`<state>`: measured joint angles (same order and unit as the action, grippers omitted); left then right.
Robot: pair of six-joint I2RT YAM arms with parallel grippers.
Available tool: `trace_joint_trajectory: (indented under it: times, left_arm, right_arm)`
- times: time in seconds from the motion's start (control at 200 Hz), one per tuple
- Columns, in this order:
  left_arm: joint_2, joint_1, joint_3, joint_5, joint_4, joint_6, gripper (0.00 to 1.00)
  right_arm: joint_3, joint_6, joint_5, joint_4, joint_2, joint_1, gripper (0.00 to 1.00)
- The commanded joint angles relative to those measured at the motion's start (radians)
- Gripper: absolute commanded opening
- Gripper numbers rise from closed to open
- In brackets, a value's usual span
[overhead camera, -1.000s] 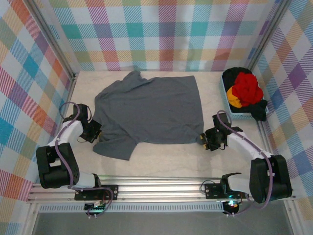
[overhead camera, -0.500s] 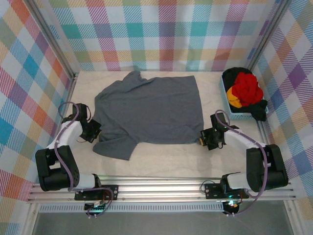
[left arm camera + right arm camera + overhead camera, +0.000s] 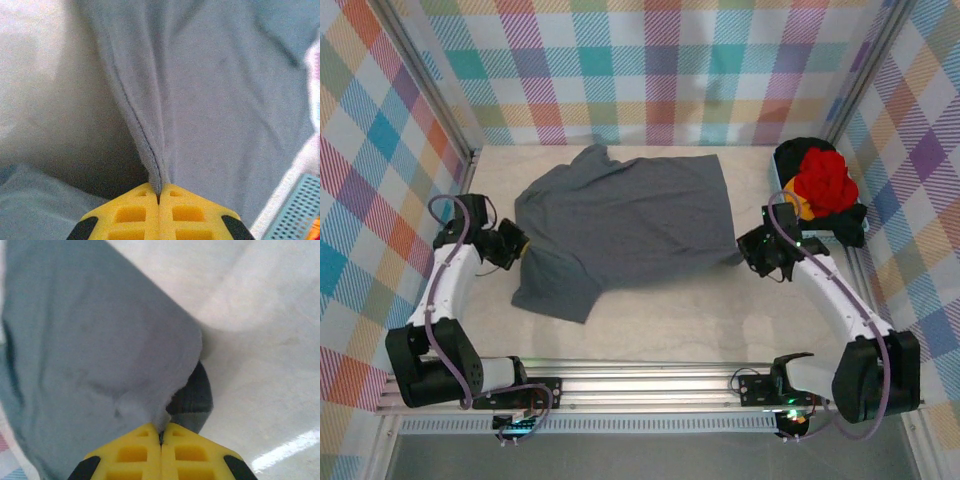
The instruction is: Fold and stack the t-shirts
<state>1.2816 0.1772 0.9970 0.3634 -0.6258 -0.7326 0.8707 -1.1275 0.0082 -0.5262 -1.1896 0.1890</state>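
**Top view.** The dark grey t-shirt [image 3: 630, 225] lies spread over the middle of the table [image 3: 660, 330]. We see the left gripper [image 3: 516, 243] at its left edge and the right gripper [image 3: 748, 250] at its near right corner.

**Left wrist view.** The yellow fingers [image 3: 130, 215] are pressed together on a hemmed fold of the grey cloth.

**Right wrist view.** The fingers [image 3: 130, 455] likewise pinch a corner of the cloth, which seems raised slightly off the table.

**Far right, top view.** A teal basket [image 3: 777, 180] holds the red t-shirt [image 3: 823, 178], what we take to be the orange-yellow t-shirt [image 3: 801, 208], and the black t-shirt [image 3: 850, 222], which hangs over its rim.
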Motion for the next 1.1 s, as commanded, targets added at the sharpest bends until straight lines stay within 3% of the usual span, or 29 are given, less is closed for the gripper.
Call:
trace_joint_trajectory:
  times: [0.0, 0.395, 0.505, 0.58, 0.69, 0.76, 0.95, 1.095]
  left_arm:
    - [-0.048, -0.004, 0.088, 0.062, -0.018, -0.017, 0.0]
    - [-0.129, 0.049, 0.411, 0.12, -0.033, -0.106, 0.0]
    - [-0.139, 0.021, 0.592, 0.044, -0.138, -0.057, 0.0]
    - [-0.184, 0.027, 0.605, 0.019, -0.099, -0.105, 0.0]
    - [-0.291, 0.026, 0.523, -0.101, 0.041, -0.235, 0.0]
    - [-0.329, 0.026, 0.518, -0.18, 0.027, -0.3, 0.0]
    - [-0.396, 0.022, 0.66, -0.293, -0.061, -0.265, 0.0]
    - [-0.267, 0.019, 0.715, -0.246, -0.032, -0.295, 0.0]
  right_arm:
    - [0.1, 0.116, 0.019, -0.057, 0.04, -0.002, 0.0]
    - [0.501, 0.364, -0.009, -0.119, 0.101, -0.002, 0.0]
    - [0.578, 0.414, -0.014, -0.108, 0.179, -0.003, 0.0]
    - [0.608, 0.428, -0.021, -0.086, 0.23, -0.003, 0.0]
    - [0.632, 0.431, -0.052, -0.06, 0.275, -0.003, 0.0]
    - [0.636, 0.428, -0.072, -0.046, 0.299, -0.004, 0.0]
    - [0.665, 0.451, -0.058, -0.035, 0.353, -0.004, 0.0]
    - [0.695, 0.429, -0.069, 0.015, 0.226, -0.004, 0.0]
